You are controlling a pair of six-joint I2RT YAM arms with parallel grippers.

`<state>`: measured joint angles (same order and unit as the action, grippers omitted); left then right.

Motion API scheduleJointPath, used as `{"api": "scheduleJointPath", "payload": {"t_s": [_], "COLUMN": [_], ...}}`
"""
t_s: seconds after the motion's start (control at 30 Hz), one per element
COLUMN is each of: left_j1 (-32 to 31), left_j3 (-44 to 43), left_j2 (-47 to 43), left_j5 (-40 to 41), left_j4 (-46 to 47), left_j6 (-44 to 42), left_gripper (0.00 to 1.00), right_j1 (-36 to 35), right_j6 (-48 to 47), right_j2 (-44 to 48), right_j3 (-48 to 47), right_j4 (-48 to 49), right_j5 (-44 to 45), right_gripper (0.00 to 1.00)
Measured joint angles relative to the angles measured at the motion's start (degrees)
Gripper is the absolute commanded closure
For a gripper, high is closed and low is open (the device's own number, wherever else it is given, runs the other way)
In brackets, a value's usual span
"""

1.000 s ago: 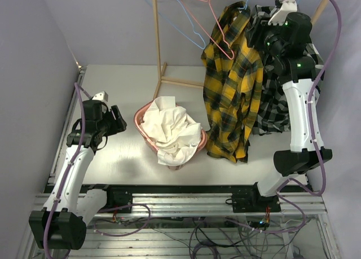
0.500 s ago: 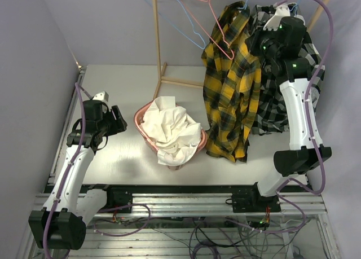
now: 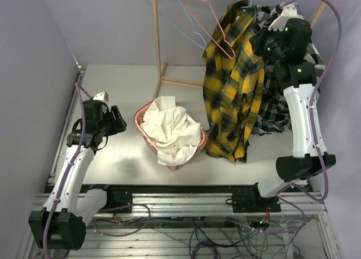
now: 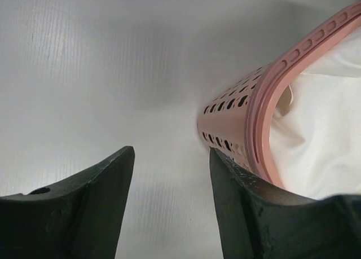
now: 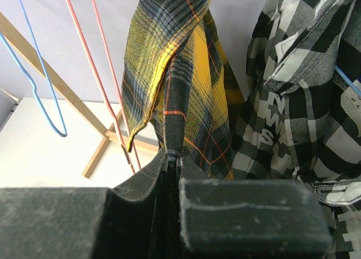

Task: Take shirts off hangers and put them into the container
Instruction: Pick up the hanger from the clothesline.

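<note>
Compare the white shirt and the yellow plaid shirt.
The white shirt lies crumpled in the pink basket; the yellow plaid shirt hangs lengthwise from the rack. The white shirt is plain, the yellow plaid shirt dark-checked. The right fingers pinch the yellow plaid shirt's edge; nothing grips the white shirt. Both are shirts.

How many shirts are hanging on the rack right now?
2: the plaid shirt, pinched in the right gripper, and the checked shirt just right of it. Another could hide behind them.
</note>
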<state>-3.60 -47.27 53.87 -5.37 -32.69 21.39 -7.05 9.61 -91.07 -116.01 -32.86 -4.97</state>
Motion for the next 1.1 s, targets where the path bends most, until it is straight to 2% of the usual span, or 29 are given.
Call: {"api": "scheduleJointPath", "payload": {"t_s": [0.33, 0.53, 0.83, 1.1], "left_j1": [-0.28, -0.37, -0.37, -0.37], "left_j3": [0.0, 0.0, 0.0, 0.31], "left_j2": [-0.42, -0.42, -1.75, -8.09], "left_j5": [0.02, 0.02, -0.46, -5.29], "left_j4": [0.0, 0.0, 0.17, 4.2], "left_j6": [0.0, 0.0, -0.17, 0.04], "left_gripper": [0.35, 0.34, 0.31, 0.29], "right_j1": [-0.02, -0.02, -0.02, -0.02], "right_j6": [-0.44, -0.63, -0.61, 0.09], "right_j2": [0.57, 3.56, 18.84, 31.93], "right_j3": [-3.58, -2.4, 11.58, 25.0], "right_j4": [-0.44, -0.9, -0.17, -2.45], "right_j5": [1.4, 3.32, 5.68, 6.58], "right_gripper": [1.0, 1.0, 1.0, 1.0]}}
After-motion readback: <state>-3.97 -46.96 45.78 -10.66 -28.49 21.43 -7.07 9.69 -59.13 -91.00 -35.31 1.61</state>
